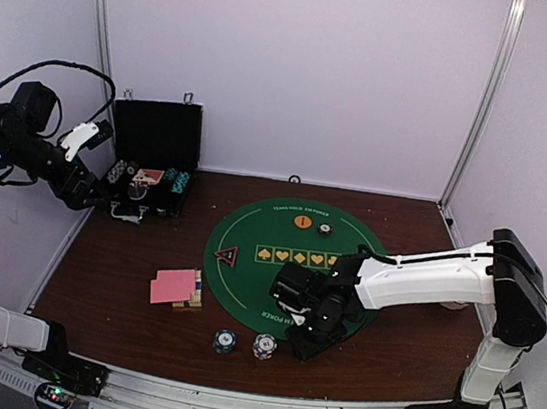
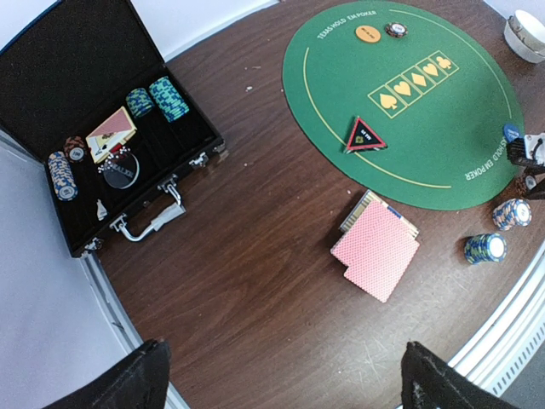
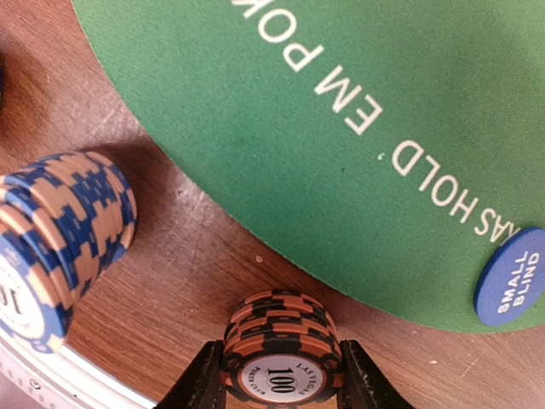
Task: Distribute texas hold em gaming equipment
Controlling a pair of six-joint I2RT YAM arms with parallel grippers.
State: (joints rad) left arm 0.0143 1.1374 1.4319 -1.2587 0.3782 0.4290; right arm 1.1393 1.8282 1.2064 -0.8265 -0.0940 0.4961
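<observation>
My right gripper [image 3: 281, 379] is shut on a short stack of orange-and-black poker chips [image 3: 281, 345], over bare wood just off the near edge of the green mat [image 3: 298, 128]. A blue-and-tan chip stack [image 3: 60, 230] stands to its left and a blue "small blind" disc [image 3: 511, 277] lies on the mat to its right. Two chip stacks [image 1: 224, 340] [image 1: 264, 346] stand near the front edge. Pink-backed cards [image 2: 375, 251] lie left of the mat. A red-black triangular marker [image 2: 364, 136] and an orange disc [image 2: 367, 34] sit on the mat. My left gripper [image 2: 285, 383] is open, high above the table.
The black hinged case [image 2: 94, 128] stands open at the back left, with chip stacks and cards inside. A small card box [image 2: 366, 209] peeks from under the pink cards. One lone chip [image 2: 395, 30] lies beside the orange disc. White walls enclose the table.
</observation>
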